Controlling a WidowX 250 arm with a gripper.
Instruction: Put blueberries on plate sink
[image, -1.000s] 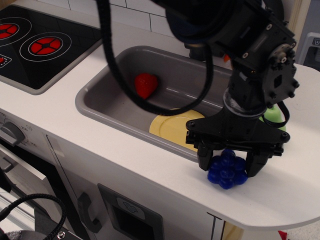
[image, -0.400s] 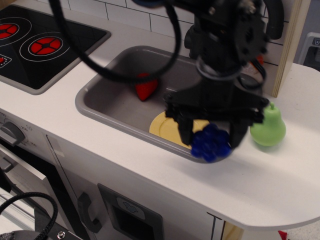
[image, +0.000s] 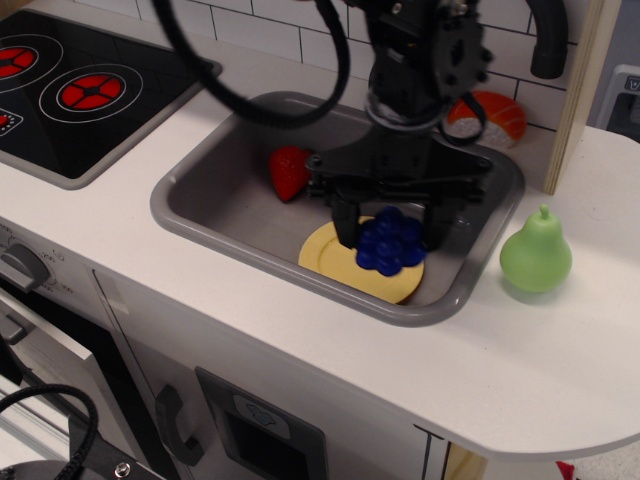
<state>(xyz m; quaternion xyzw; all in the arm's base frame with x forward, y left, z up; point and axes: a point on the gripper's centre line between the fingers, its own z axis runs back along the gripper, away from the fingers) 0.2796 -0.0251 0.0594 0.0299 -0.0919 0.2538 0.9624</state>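
Observation:
My black gripper (image: 393, 240) is shut on the blueberries (image: 391, 241), a glossy deep-blue cluster held between the two fingers. It hangs just over the right part of the pale-yellow plate (image: 335, 255), which lies in the grey sink (image: 195, 210) near its front wall. I cannot tell whether the cluster touches the plate. The arm hides the middle and back of the basin.
A red strawberry (image: 288, 172) lies in the sink left of the gripper. A green pear (image: 536, 256) stands on the white counter to the right. An orange-and-white piece (image: 490, 117) sits behind the sink. The black stovetop (image: 80, 90) is at the far left.
The gripper has carried the blueberries from the counter at the front right, up and left over the sink rim, to above the plate. The pear has come into view.

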